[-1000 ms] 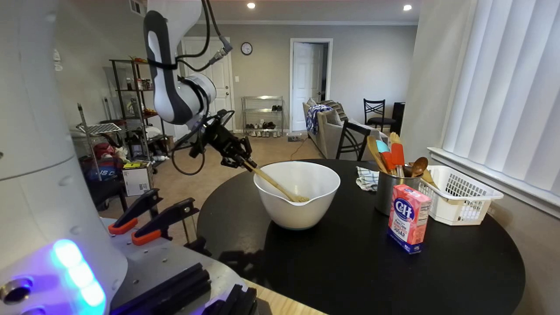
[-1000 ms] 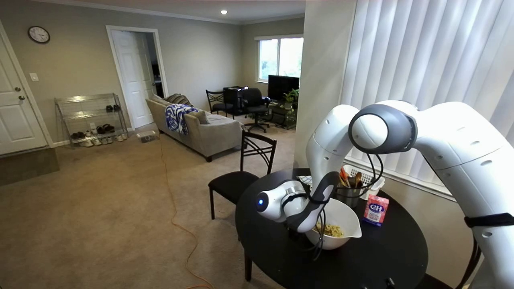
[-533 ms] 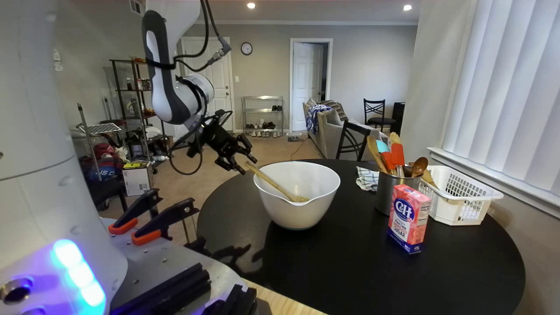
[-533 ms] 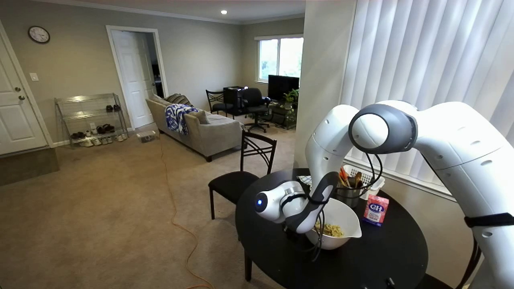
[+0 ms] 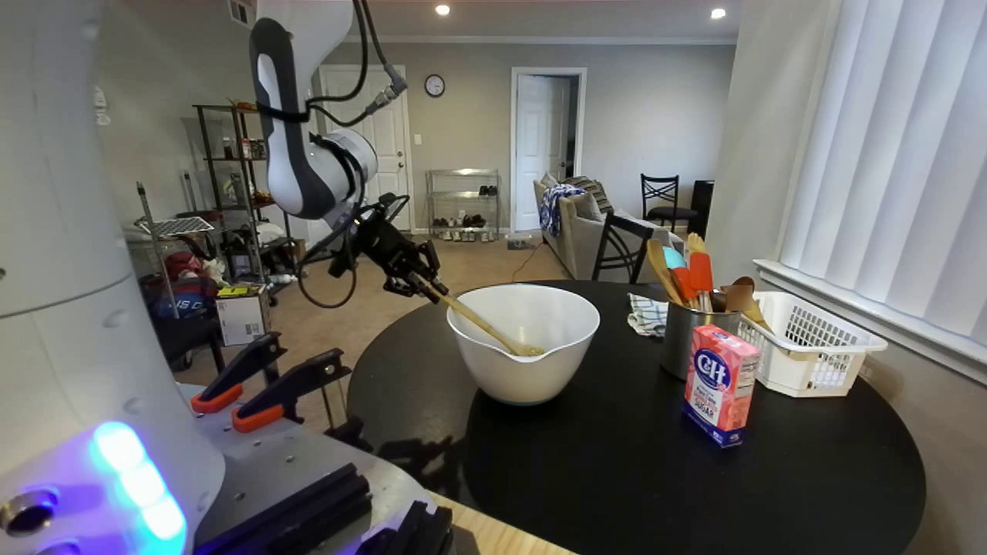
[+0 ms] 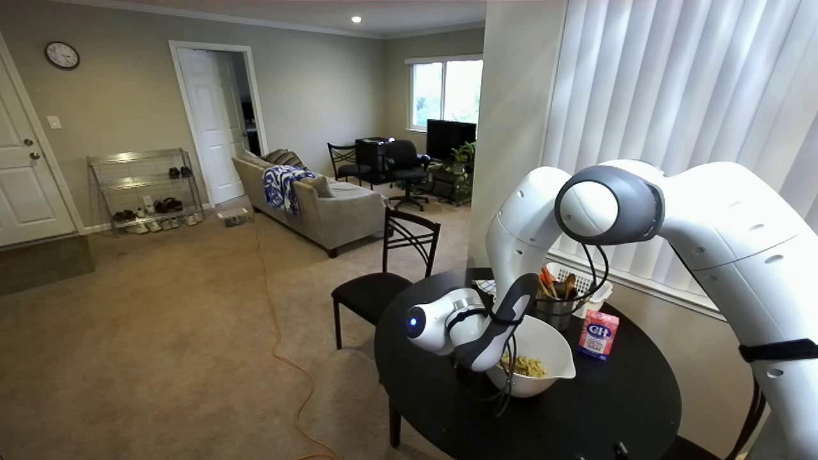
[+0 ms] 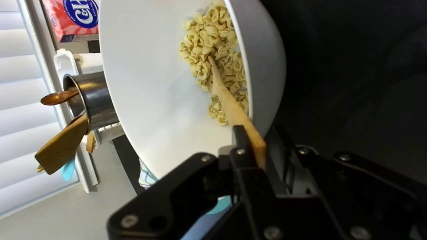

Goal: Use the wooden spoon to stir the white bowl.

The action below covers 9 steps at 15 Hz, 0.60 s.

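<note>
— Starting with the largest?
— Seeing the table, then the white bowl, standing upright on it.
— And noticing the gripper?
— Yes, hanging just outside the bowl's rim in an exterior view. No longer spreading wide and apart from the handle; now closing on the wooden spoon near the handle's end.
— Leaving the spoon where?
— Slanting over the bowl's rim, dipping head-first into the pasta pieces at the bottom of the bowl.
— Meaning what for the stirring?
— Apparently still getting a usable hold, so probably readying a sweep around the inside of the bowl. Possibly risking a twist or slip, taking hold so close to the end.
</note>
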Each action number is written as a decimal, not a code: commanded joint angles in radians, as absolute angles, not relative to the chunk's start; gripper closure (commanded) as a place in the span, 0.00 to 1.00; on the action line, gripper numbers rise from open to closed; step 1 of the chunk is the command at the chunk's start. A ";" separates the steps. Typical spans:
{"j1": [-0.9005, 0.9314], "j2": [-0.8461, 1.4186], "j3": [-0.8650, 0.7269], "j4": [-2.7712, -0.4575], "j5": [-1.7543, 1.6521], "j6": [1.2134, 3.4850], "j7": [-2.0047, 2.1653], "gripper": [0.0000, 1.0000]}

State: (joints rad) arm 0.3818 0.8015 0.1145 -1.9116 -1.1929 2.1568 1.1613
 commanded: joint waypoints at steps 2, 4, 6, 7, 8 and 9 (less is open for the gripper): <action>0.358 0.772 0.126 -1.936 -1.217 2.171 1.133 0.97; 0.352 0.750 0.127 -1.950 -1.208 2.165 1.133 0.94; 0.329 0.696 0.128 -1.992 -1.190 2.174 1.148 0.94; 0.314 0.670 0.129 -2.012 -1.187 2.186 1.147 0.94; 0.287 0.630 0.131 -2.044 -1.180 2.215 1.148 0.94; 0.271 0.609 0.130 -2.059 -1.173 2.234 1.149 0.94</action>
State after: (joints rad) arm 0.3391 0.7347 0.1151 -1.9445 -1.1902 2.1667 1.1600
